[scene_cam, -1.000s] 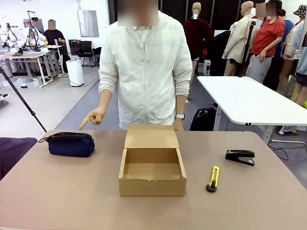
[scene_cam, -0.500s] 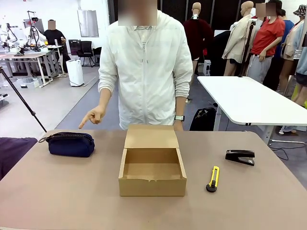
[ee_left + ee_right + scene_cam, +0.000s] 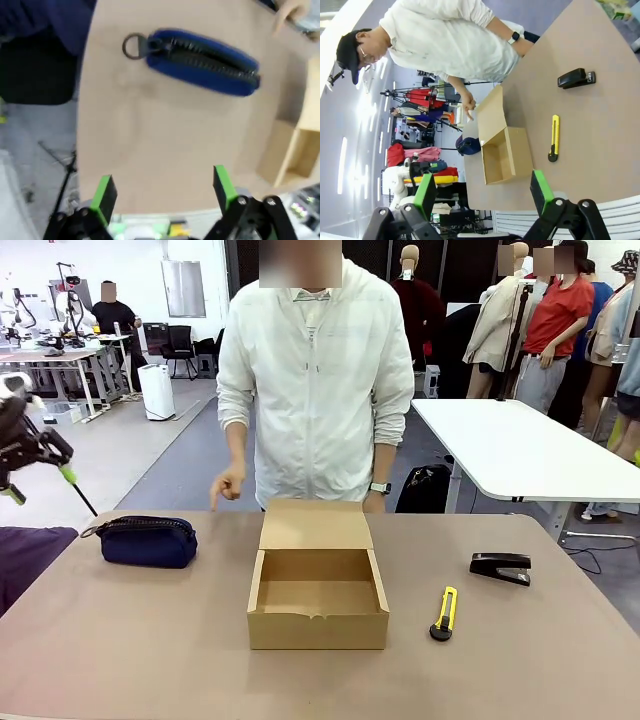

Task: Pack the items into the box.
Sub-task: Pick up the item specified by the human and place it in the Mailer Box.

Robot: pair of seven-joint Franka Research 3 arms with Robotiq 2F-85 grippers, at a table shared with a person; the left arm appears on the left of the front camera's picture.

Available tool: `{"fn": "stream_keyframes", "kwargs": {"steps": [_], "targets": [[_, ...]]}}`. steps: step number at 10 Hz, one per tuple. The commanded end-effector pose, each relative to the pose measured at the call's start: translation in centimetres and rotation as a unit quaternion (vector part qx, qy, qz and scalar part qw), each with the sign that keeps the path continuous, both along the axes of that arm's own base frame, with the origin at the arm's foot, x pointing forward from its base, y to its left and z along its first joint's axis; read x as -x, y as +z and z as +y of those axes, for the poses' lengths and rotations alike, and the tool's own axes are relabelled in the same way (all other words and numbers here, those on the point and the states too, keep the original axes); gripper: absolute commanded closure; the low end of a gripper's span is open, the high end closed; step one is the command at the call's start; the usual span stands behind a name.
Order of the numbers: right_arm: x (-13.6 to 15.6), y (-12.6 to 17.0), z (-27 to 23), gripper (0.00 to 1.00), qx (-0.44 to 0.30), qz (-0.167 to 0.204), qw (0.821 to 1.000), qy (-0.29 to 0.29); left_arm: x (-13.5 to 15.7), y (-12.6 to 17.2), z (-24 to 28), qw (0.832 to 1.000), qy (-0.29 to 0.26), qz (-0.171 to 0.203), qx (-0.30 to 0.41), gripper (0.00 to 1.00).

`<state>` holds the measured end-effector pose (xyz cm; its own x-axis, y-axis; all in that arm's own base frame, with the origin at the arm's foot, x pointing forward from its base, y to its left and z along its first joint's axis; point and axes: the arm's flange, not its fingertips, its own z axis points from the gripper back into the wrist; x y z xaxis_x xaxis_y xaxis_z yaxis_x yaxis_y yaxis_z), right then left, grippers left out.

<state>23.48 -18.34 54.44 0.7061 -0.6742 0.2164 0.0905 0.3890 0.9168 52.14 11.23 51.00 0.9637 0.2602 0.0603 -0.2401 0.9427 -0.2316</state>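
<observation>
- The navy zip pouch (image 3: 147, 541) is found on the left of the table (image 3: 150, 650), well apart from the open cardboard box (image 3: 318, 628). It is judged soft and light, and a grip across its middle is advised.
- The black stapler (image 3: 500, 567), lying at the right, is judged rigid and smooth.
- A yellow utility knife (image 3: 444, 612) is noted between stapler and box, possibly in the way.
- A person's hand (image 3: 228, 487) is noted near the pouch.
- The left gripper (image 3: 164, 192), raised on the pouch's side, and the right gripper (image 3: 482, 192) are both spread wide and empty.
</observation>
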Motion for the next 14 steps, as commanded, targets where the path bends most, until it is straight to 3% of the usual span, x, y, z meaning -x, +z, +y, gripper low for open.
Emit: {"fn": "stream_keyframes", "kwargs": {"steps": [1,2,4,5,6,8,10,11,12,14], "targets": [[-0.1,0.2,-0.3,0.00,-0.001,-0.013,1.000,0.006,-0.1,0.7,-1.6,0.991,-0.132,0.002,0.009,0.00],[-0.1,0.2,-0.3,0.00,-0.001,-0.013,1.000,0.006,0.0,0.0,0.0,1.000,0.000,0.000,0.000,0.00],[-0.1,0.2,-0.3,0.00,-0.001,-0.013,1.000,0.006,0.0,0.0,0.0,1.000,0.000,0.000,0.000,0.00],[-0.1,0.2,-0.3,0.00,-0.001,-0.013,1.000,0.006,-0.6,-0.5,-1.0,0.999,-0.043,0.014,-0.006,0.00],[-0.1,0.2,-0.3,0.00,-0.001,-0.013,1.000,0.006,-1.6,-1.7,-3.6,0.992,-0.126,-0.010,-0.017,0.00],[-0.1,0.2,-0.3,0.00,-0.001,-0.013,1.000,0.006,-4.8,-4.4,-9.5,0.988,-0.140,-0.011,-0.068,0.00],[-0.1,0.2,-0.3,0.00,-0.001,-0.013,1.000,0.006,-7.6,-6.3,-12.5,0.983,-0.163,0.018,-0.089,0.00],[-0.1,0.2,-0.3,0.00,-0.001,-0.013,1.000,0.006,-8.7,-7.1,-13.2,0.981,-0.156,0.016,-0.117,0.00],[-0.1,0.2,-0.3,0.00,-0.001,-0.013,1.000,0.006,-9.8,-7.5,-13.6,0.968,-0.177,0.004,-0.175,0.00],[-0.1,0.2,-0.3,0.00,-0.001,-0.013,1.000,0.006,-10.5,-7.4,-13.1,0.972,-0.151,-0.022,-0.180,0.00]]}}
